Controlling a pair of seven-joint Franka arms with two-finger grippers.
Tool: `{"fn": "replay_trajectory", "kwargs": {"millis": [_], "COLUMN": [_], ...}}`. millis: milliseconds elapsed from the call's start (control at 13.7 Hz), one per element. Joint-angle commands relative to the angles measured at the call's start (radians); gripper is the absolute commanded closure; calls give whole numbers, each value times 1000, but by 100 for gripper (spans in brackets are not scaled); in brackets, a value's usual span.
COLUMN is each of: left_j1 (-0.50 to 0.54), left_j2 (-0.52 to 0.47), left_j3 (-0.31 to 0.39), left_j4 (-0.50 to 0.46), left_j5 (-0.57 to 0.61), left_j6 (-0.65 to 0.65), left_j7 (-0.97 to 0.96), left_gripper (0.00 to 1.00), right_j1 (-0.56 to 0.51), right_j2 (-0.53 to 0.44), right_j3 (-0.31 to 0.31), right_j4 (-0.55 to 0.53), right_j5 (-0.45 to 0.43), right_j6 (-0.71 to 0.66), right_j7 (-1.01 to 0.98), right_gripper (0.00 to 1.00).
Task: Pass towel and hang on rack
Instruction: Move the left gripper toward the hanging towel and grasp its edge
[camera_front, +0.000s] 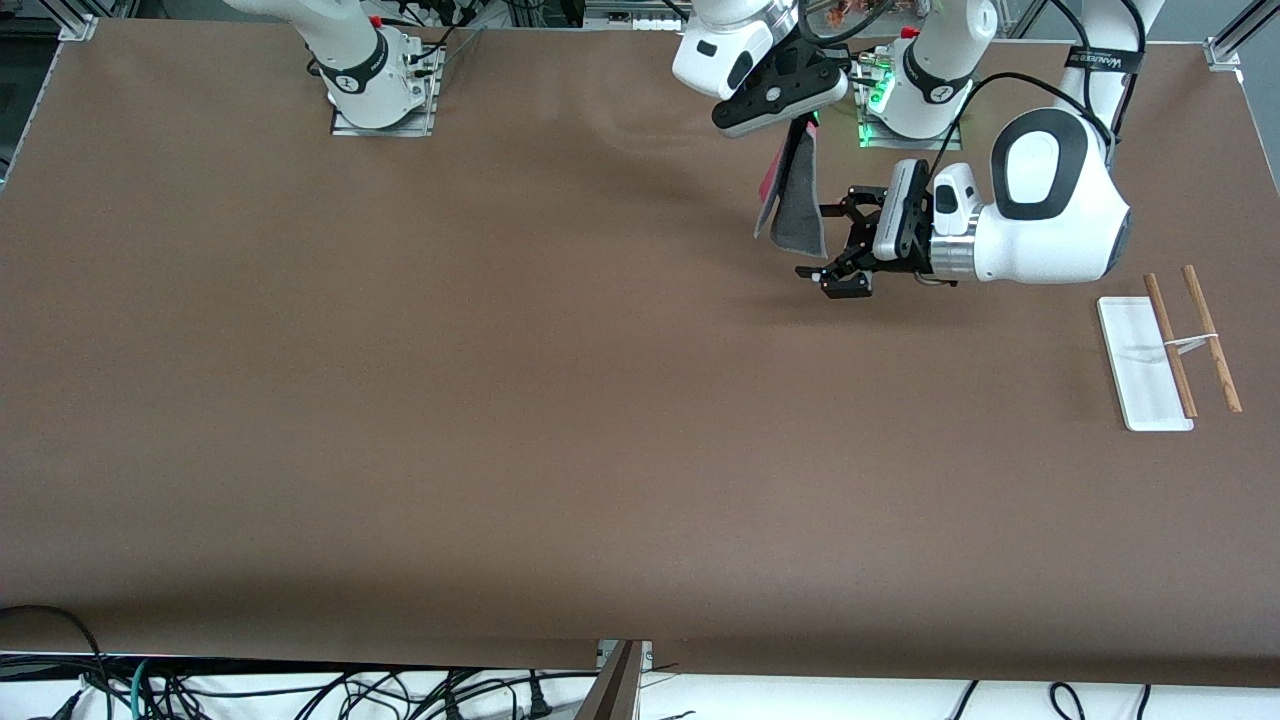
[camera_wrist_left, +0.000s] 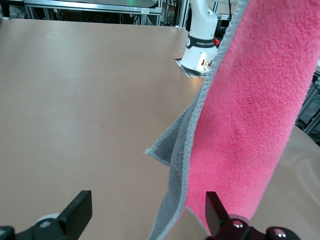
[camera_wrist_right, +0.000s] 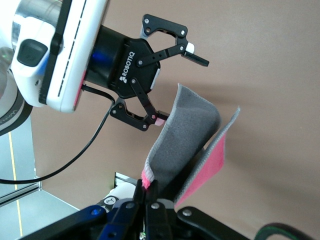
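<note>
We see the right gripper (camera_front: 803, 120) up in the air near the left arm's base, fingers clenched on the top edge of the towel (camera_front: 795, 195), so the cloth hangs free, folded, pink side and grey side both showing. That drape gives the other arm a loose lower part to take.

The left gripper (camera_front: 838, 248) sits level beside the hanging towel, fingers (camera_wrist_right: 197, 56) spread wide and released, holding nothing; the cloth lies right at its mouth, not yet clamped. We judge this as the handover step.

The rack (camera_front: 1170, 345) stands well apart at the left arm's end of the table (camera_front: 400, 400), bare, so the left arm can hang the towel there.
</note>
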Motion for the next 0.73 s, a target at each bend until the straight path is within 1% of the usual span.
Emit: {"fn": "replay_trajectory", "kwargs": {"millis": [0, 73, 146, 655], "left_j1": [3, 3, 2, 2], "left_j2": [-10, -8, -1, 6], "left_j3": [-9, -9, -9, -12], "left_j4": [-23, -23, -23, -21], "left_j5": [-35, -35, -37, -35], "left_j6": [11, 11, 11, 7], "left_j7": [48, 46, 42, 42], "left_gripper": [74, 94, 100, 100], "right_j1": [-3, -3, -3, -4], "right_j2": [17, 17, 17, 17], "right_j3": [5, 5, 5, 5], "right_j4": [37, 37, 37, 37], "right_j5": [16, 16, 16, 16], "right_j6": [-4, -4, -4, -4], "right_j7": [10, 10, 10, 8], "right_gripper": [100, 100, 100, 100]}}
